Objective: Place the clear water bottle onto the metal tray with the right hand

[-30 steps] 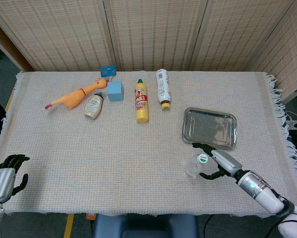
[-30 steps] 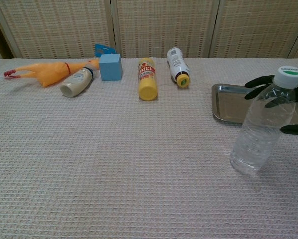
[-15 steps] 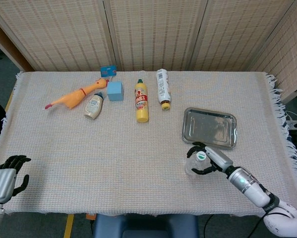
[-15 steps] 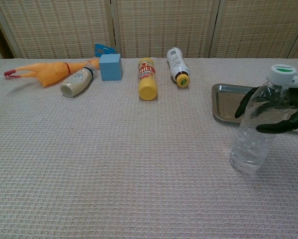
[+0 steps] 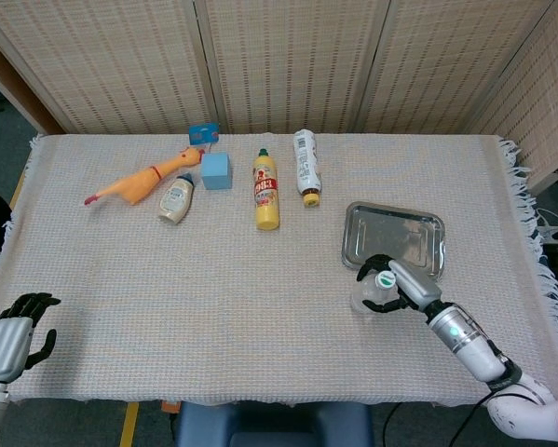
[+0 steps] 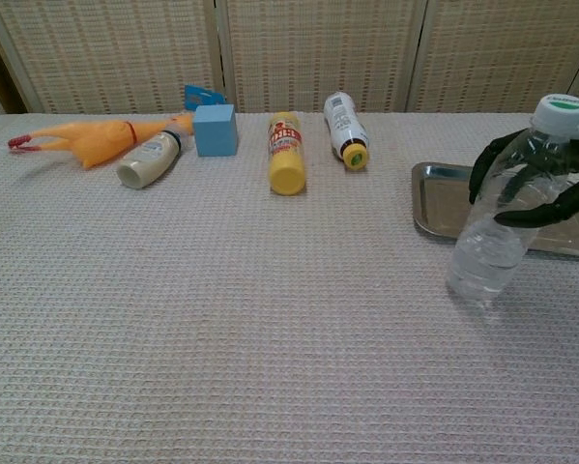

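Closing in over the last second, my right hand [image 6: 540,184] is now wrapping its dark fingers [image 6: 484,166] around the upper body of the clear water bottle [image 6: 506,217], which is tilting toward the tray and sitting nearer its front edge than before. I am working across the woven table cloth [image 5: 213,279], where the metal tray [image 5: 418,256] is lying just beyond the bottle, its near rim almost touching the bottle's base in the head view; whether the base is off the cloth yet I cannot tell from the chest view. From here I judge the grip to be high on the bottle, under the green-and-white cap [image 6: 561,107], so I am planning to lift straight up until the base is clearing the rim, carry it a short way over the bare metal, level it and set it down upright before letting go. A thin, springy bottle held this high may swing or slip, so slow is better. My left hand [image 5: 13,333] is hovering near the table's near-left corner, fingers loosely curled on nothing.
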`<state>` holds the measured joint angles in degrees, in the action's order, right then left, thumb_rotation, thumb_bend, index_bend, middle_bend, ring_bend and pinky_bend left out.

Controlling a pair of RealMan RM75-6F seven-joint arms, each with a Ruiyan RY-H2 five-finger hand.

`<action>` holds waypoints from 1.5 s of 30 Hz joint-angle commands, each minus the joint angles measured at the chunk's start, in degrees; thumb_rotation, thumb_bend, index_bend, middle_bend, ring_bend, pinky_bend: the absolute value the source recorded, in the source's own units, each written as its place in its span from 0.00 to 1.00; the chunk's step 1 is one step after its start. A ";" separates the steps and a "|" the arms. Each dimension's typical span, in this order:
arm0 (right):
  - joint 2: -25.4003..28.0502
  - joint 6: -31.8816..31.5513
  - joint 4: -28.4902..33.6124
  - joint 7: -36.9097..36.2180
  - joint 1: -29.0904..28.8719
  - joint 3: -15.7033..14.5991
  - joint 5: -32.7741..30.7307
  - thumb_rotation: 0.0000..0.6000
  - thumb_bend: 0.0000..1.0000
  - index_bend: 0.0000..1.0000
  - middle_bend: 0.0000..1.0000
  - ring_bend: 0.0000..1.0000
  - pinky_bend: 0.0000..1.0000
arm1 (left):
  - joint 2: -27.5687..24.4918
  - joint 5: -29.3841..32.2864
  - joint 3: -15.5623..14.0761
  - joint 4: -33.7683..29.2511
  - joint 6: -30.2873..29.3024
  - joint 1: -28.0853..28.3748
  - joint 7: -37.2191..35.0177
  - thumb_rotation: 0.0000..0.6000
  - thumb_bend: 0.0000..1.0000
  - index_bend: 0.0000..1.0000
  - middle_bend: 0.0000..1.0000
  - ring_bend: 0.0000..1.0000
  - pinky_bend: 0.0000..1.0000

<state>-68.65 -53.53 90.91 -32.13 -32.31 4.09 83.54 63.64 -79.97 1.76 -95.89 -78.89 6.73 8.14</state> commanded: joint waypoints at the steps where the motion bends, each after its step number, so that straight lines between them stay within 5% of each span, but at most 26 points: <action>1: 0.31 -7.67 0.76 9.50 0.72 5.46 -3.22 1.00 0.04 0.68 0.50 0.20 0.34 | 0.00 -0.12 -0.15 -0.07 0.20 0.09 0.23 1.00 0.50 0.28 0.19 0.12 0.32; 8: -8.68 -24.18 -6.78 41.86 1.51 11.16 -9.31 1.00 0.04 0.70 0.50 0.21 0.35 | -0.04 0.24 -0.41 -0.41 0.90 0.30 1.04 1.00 0.50 0.28 0.19 0.12 0.32; 12: -11.90 -24.77 -9.24 43.26 1.81 10.19 -9.10 1.00 0.04 0.71 0.51 0.22 0.36 | -0.15 0.39 -0.61 -0.57 1.45 0.49 1.48 1.00 0.50 0.28 0.19 0.12 0.32; 16: -6.12 -11.64 -0.13 23.81 1.95 9.52 -12.49 1.00 0.04 0.72 0.51 0.23 0.38 | -0.20 0.57 -0.68 -0.75 1.69 0.55 1.51 1.00 0.50 0.28 0.19 0.12 0.32; 21: 2.47 4.40 4.98 -14.05 1.16 11.00 -8.03 1.00 0.04 0.73 0.52 0.23 0.38 | -0.39 0.84 -0.69 -0.94 1.78 0.55 1.54 1.00 0.50 0.28 0.19 0.12 0.32; 27: 5.19 7.04 1.41 -41.21 0.09 9.11 3.14 1.00 0.04 0.73 0.52 0.23 0.40 | -0.46 1.15 -0.78 -1.18 2.10 0.66 1.91 1.00 0.50 0.28 0.19 0.12 0.32; 30: 5.83 6.44 -1.68 -46.34 -0.91 7.37 7.12 1.00 0.04 0.73 0.52 0.23 0.40 | -0.57 1.10 -0.90 -1.23 2.18 0.68 2.11 1.00 0.50 0.28 0.19 0.12 0.32; 32: 5.03 5.18 -4.15 -41.78 -0.82 6.99 7.08 1.00 0.04 0.73 0.52 0.23 0.40 | -0.54 1.25 -0.88 -1.28 2.20 0.69 2.22 1.00 0.50 0.28 0.19 0.12 0.32; 38: -3.22 -4.26 -8.91 0.71 2.32 9.96 -6.41 1.00 0.04 0.73 0.52 0.23 0.41 | -0.66 1.60 -0.97 -1.50 2.59 0.79 2.44 1.00 0.50 0.28 0.19 0.12 0.32; 45: -10.93 -16.07 -11.72 32.85 3.28 10.76 -12.79 1.00 0.04 0.73 0.52 0.23 0.41 | -0.65 1.80 -1.04 -1.72 2.73 0.85 2.66 1.00 0.50 0.28 0.19 0.12 0.32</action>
<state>-70.82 -58.27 85.82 -73.82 -30.95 13.42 79.27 62.97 -78.21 0.72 -97.58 -76.18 7.58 10.83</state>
